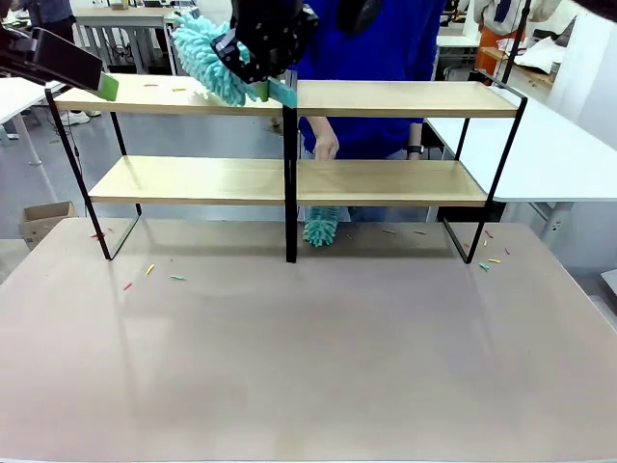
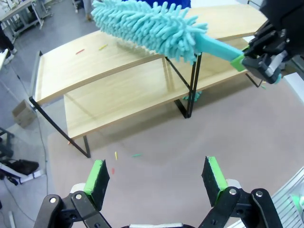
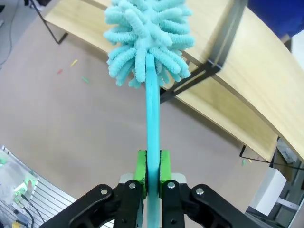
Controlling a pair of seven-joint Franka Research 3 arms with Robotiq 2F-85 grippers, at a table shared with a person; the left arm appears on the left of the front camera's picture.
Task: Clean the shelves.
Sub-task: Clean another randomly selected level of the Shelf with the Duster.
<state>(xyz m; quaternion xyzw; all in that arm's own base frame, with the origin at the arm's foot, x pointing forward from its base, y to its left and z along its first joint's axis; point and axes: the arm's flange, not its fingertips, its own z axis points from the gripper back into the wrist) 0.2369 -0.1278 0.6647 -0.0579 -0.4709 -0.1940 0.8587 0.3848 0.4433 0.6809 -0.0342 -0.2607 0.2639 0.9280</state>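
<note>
Right wrist view: the right gripper (image 3: 152, 166) clamps the teal duster (image 3: 147, 42) by its flat handle so the fluffy head reaches the top board of the shelves (image 1: 405, 98) at the far side of the table (image 1: 308, 367), while the left gripper (image 2: 156, 178) hovers, jaws apart.

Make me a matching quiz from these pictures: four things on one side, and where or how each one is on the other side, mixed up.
Things:
1. right tool
2. left tool
3. cardboard box
4. second duster

Places or states:
A. on the floor
B. open, holding nothing
C. below the lower shelf, by the centre post
D. shut on a duster handle

Pairs: 1-D, 2-B, 3-A, 4-C
</note>
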